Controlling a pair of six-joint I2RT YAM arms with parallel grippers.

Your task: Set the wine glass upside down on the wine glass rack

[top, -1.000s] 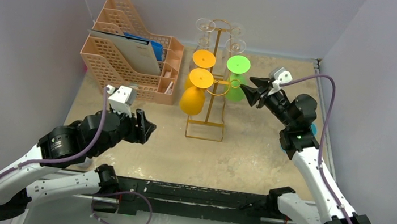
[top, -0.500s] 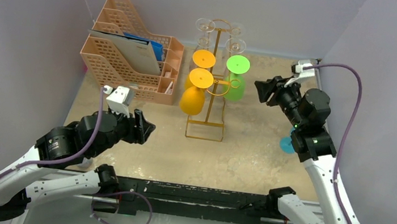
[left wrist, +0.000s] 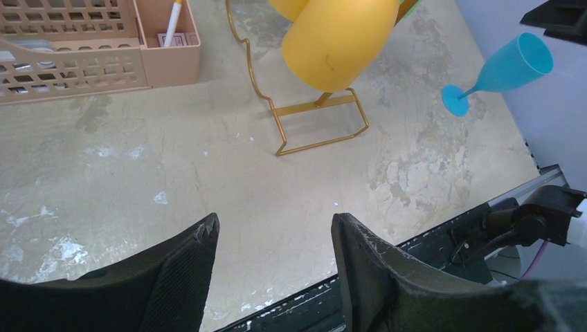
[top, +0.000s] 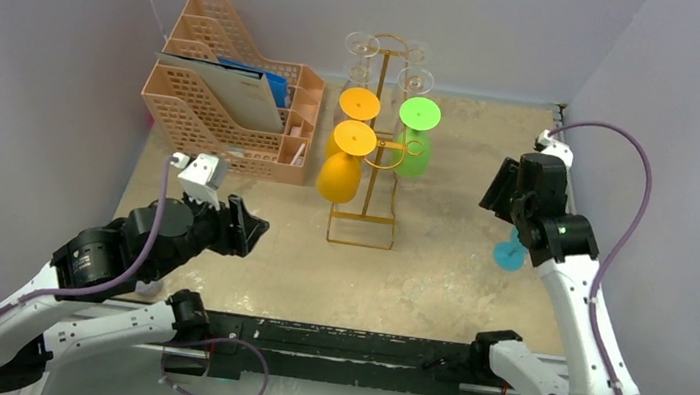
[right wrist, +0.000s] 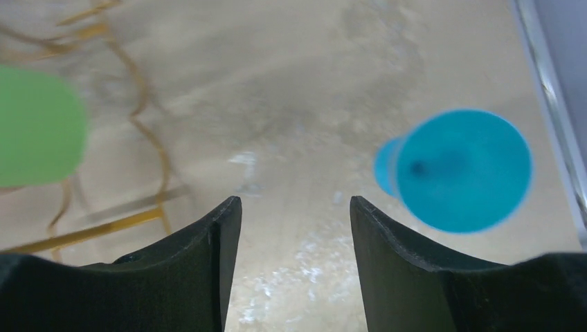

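The gold wire wine glass rack stands mid-table, holding two orange glasses, a green one and clear ones on top, all upside down. A blue wine glass stands upright on the table at the right, partly hidden by my right arm. My right gripper points down, open and empty; in its wrist view the blue wine glass lies just beyond the right finger. My left gripper hovers open and empty at the near left, far from the blue glass.
A peach lattice file organizer with papers stands at the back left. Walls close in the table on both sides and at the back. The black front rail runs along the near edge. The rack's base frame lies ahead of the left gripper.
My right arm has drawn back from the rack to the right and tipped downward over the blue glass, its jaws spreading wider. The left arm has barely shifted.
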